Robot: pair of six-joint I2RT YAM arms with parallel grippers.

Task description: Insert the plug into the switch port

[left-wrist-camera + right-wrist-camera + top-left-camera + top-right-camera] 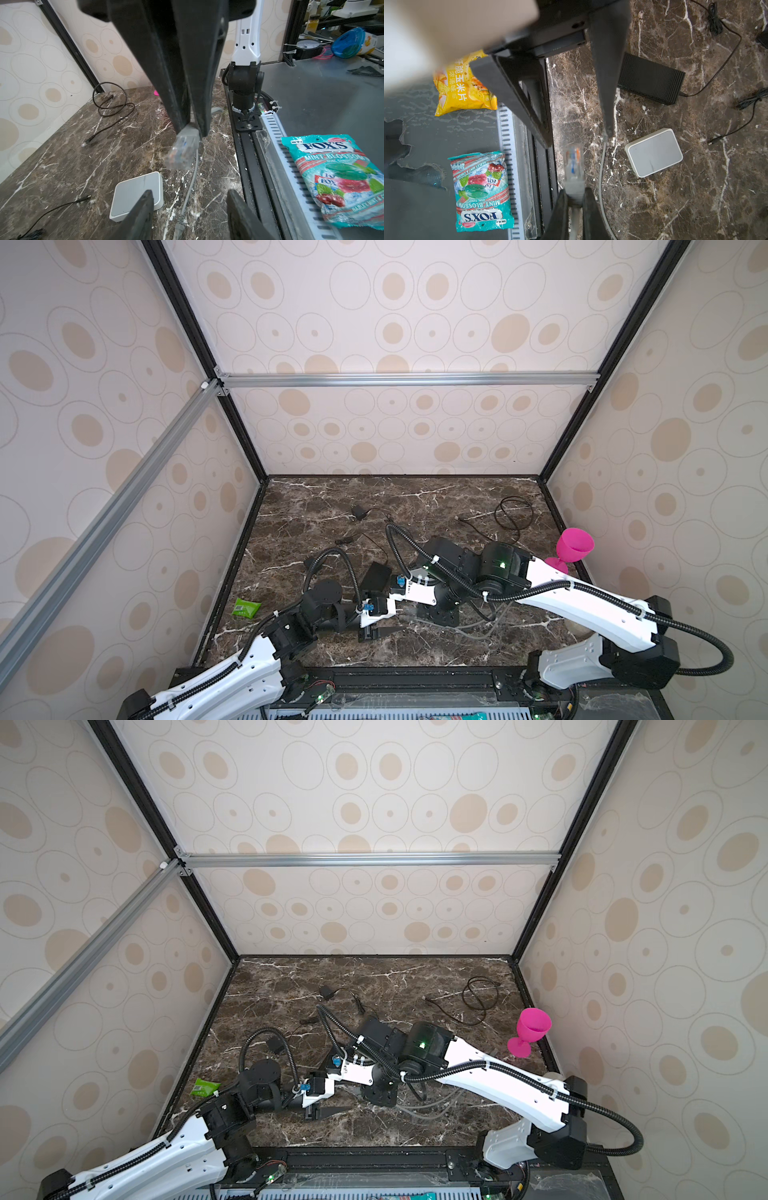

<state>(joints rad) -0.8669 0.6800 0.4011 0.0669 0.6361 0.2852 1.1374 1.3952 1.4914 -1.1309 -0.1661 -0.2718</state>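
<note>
My right gripper (574, 197) is shut on the grey boot of a clear network plug (573, 162), which sticks out past its fingertips above the table's front edge. The left wrist view shows the same plug (181, 151) pinched in the right gripper (192, 128). The switch is a small white box (654, 152) lying flat on the marble, ports hidden. My left gripper (190, 193) is open just above the table, one finger over the switch (137, 191). The grey cable (188, 193) and its other end lie between the jaws. In both top views the arms hide the switch.
A black ribbed box (652, 79) with a thin lead sits beyond the switch. A loose barrel plug (713, 141), a coiled black cable (513, 512), a pink goblet (573, 547) and a green packet (245, 608) lie around. Snack bags (481, 191) lie off the table's front rail.
</note>
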